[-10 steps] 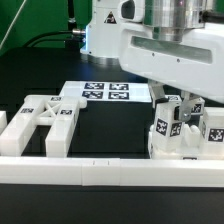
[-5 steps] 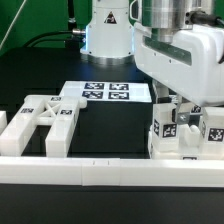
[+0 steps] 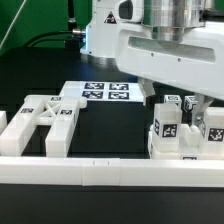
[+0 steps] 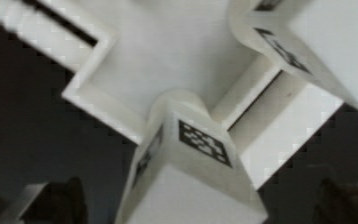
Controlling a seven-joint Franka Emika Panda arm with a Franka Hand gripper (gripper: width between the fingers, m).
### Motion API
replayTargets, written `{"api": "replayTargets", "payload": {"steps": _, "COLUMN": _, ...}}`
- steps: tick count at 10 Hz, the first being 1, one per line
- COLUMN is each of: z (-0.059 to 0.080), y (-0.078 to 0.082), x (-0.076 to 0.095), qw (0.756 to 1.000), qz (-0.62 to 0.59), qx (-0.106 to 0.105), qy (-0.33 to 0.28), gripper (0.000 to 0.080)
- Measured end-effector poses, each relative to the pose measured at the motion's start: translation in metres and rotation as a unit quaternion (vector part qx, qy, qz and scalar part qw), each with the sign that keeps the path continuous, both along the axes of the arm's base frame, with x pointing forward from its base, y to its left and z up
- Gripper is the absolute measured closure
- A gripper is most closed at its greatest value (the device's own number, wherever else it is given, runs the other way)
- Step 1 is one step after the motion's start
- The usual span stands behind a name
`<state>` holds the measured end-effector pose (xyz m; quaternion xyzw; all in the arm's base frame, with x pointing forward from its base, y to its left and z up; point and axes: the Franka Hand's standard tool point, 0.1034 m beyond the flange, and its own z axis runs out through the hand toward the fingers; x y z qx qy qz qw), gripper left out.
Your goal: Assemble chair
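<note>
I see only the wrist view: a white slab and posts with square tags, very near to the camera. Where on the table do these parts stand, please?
Observer: The tagged posts stand at the exterior view's right, just behind the long white rail.
Operator: Is there another chair part that I cannot see?
Observer: Yes, a cross-braced frame lies at the exterior view's left, apart from the posts.
Operator: And what is between them?
Observer: Bare black table; the marker board lies farther back.
</note>
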<state>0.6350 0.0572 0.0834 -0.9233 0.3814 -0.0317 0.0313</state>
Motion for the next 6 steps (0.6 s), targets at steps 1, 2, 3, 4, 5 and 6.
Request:
{"api": "replayTargets", "payload": {"steps": 1, "z": -0.0002, "y": -0.0002, "x": 0.001, "qw": 0.999, "qz": 0.038, "qx": -0.004, "qy": -0.007, "gripper": 0.0152}}
{"api": "replayTargets", "payload": {"steps": 2, "z": -0.0008, "y": -0.0017, "x": 0.001, "qw": 0.997, "qz": 0.077, "qx": -0.009, "qy": -0.009, "gripper": 0.015}}
{"api": "replayTargets", "payload": {"steps": 3, "z": -0.0008, "y": -0.004, "x": 0.0012, "qw": 0.993, "qz": 0.115, "qx": -0.013, "qy": -0.01, "gripper": 0.015}}
{"api": "replayTargets", "payload": {"steps": 4, "z": -0.0006, "y": -0.0056, "x": 0.0014, "qw": 0.99, "qz": 0.143, "qx": -0.016, "qy": -0.011, "gripper": 0.015}}
{"api": "replayTargets", "payload": {"steps": 5, "z": 0.0005, "y": -0.0073, "x": 0.002, "qw": 0.981, "qz": 0.191, "qx": -0.021, "qy": -0.013, "gripper": 0.015}}
{"api": "replayTargets", "payload": {"steps": 6, "z": 0.002, "y": -0.0086, "x": 0.0027, "qw": 0.972, "qz": 0.235, "qx": -0.025, "qy": -0.015, "gripper": 0.015}}
